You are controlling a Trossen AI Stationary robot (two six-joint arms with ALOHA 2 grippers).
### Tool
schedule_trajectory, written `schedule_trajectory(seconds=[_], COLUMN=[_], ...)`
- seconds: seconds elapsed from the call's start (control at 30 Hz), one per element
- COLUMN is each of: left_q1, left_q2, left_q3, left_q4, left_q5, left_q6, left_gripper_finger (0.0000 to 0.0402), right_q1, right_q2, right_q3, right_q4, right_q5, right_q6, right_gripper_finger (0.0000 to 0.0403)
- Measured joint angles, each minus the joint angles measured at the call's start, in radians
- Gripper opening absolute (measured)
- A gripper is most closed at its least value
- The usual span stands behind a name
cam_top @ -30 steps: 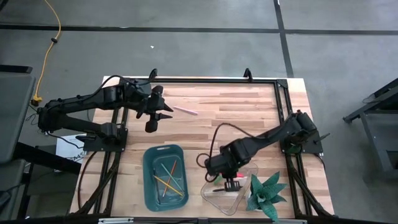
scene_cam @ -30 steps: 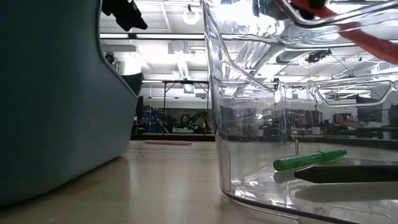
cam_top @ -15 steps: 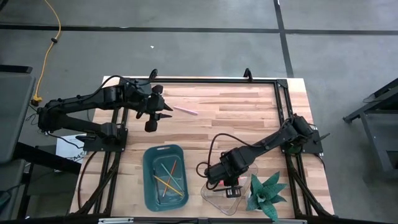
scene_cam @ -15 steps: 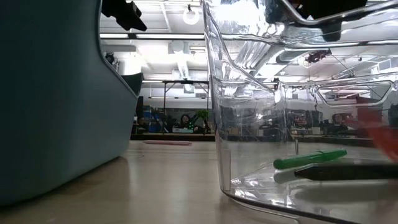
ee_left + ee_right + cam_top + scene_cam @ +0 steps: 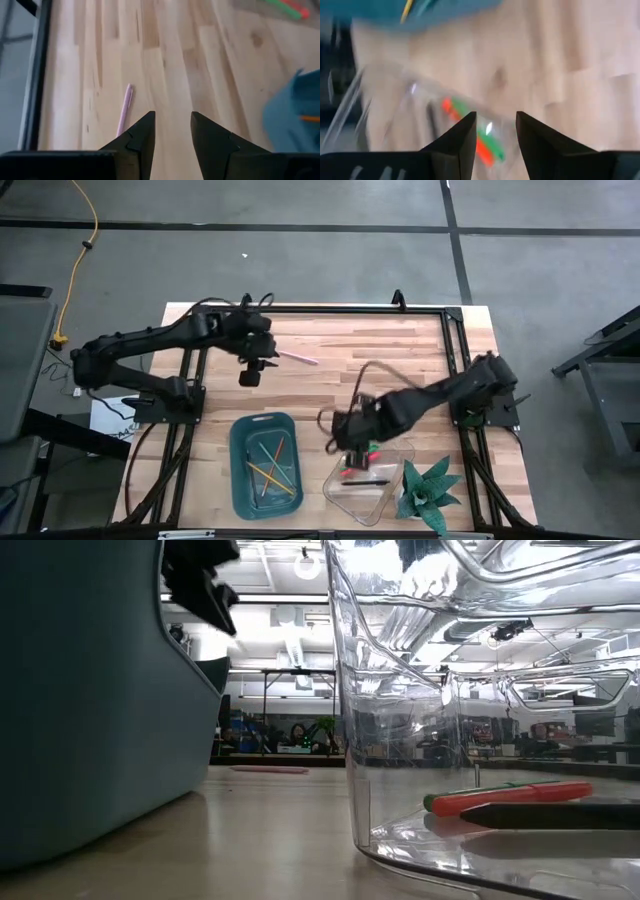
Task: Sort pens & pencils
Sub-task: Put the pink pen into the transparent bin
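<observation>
Over the wooden bench (image 5: 400, 360), the right gripper (image 5: 357, 448) hovers at the far edge of a clear plastic bin (image 5: 340, 498), its fingers (image 5: 462, 137) parted to a narrow gap and holding nothing. The pens lie below and just beyond those fingers, inside the bin: a red-orange pen (image 5: 510, 798) rests against a green pen (image 5: 487, 137), with a black pen (image 5: 560, 814) beside them on the bin floor. None touches the gripper.

Left of the clear bin stands a teal bin (image 5: 240, 480) holding the pencils (image 5: 268, 465), thin yellow, orange and greenish sticks crossed over one another. A green artificial plant (image 5: 428, 492) sits at the clear bin's right.

At the far side of the bench, the left gripper (image 5: 252, 370) hangs above the wood, its fingers (image 5: 142, 137) likewise slightly apart and empty. A thin pink stick (image 5: 124, 107) lies flat on the bench just ahead of them, a little to one side of the gap and not touched.
</observation>
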Motion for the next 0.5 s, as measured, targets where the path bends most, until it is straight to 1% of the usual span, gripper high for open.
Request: schedule_trajectory(seconds=[0.13,0.37,0.5], left_q1=[0.087,0.198,0.225], left_q2=[0.091,0.263,0.364], left_q3=[0.0,0.0,0.001], left_q4=[0.005,0.019,0.04], left_q5=[0.058,0.058,0.049], left_q6=[0.091,0.252,0.296], left_gripper_finger=[0.0111,0.0111,0.0111], right_q1=[-0.037,-0.08,-0.105], right_q2=[-0.082,-0.162,-0.172], right_q3=[0.001,0.001,0.001], right_q4=[0.069,0.131,0.129], right_q5=[0.097,0.241,0.261], right_q6=[0.033,0.04,0.015], right_gripper_finger=[0.0128,0.0129,0.0129])
